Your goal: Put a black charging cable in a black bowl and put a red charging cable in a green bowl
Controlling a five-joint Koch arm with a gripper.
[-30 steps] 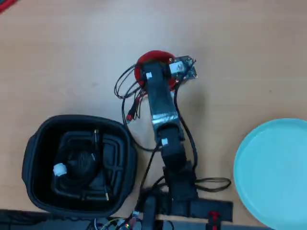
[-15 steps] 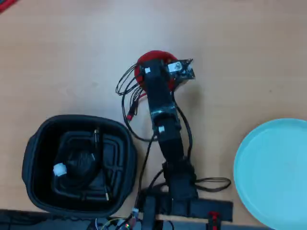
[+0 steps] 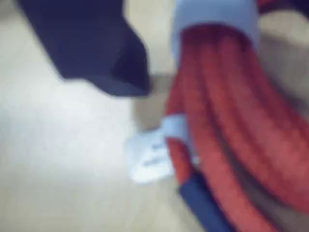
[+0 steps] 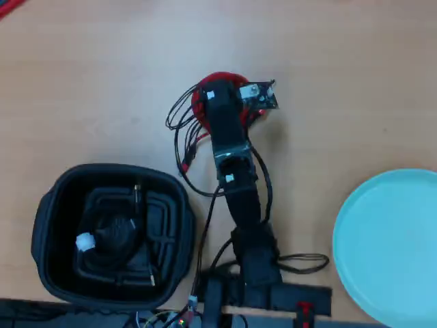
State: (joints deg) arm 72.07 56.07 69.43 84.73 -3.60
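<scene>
Over the red charging cable (image 4: 200, 96), mid-table: arm head stretched a bit farther from its base than 0.5 s ago, elbow straighter, cable unmoved.
Count: 1 red charging cable on the wood table (image 4: 102, 82), mostly hidden under the arm in the overhead view; 1 black charging cable (image 4: 113, 236) with its white tie, lying inside the 1 black bowl (image 4: 48, 212) at near left; 1 green bowl (image 4: 389, 239) at near right, well apart from the red coil. Wrist view is blurred: red loops (image 3: 227, 130) with a white tie fill the right, 1 dark jaw at upper left beside them. Gripper (image 4: 229, 92) state: cannot tell, open or closed.
</scene>
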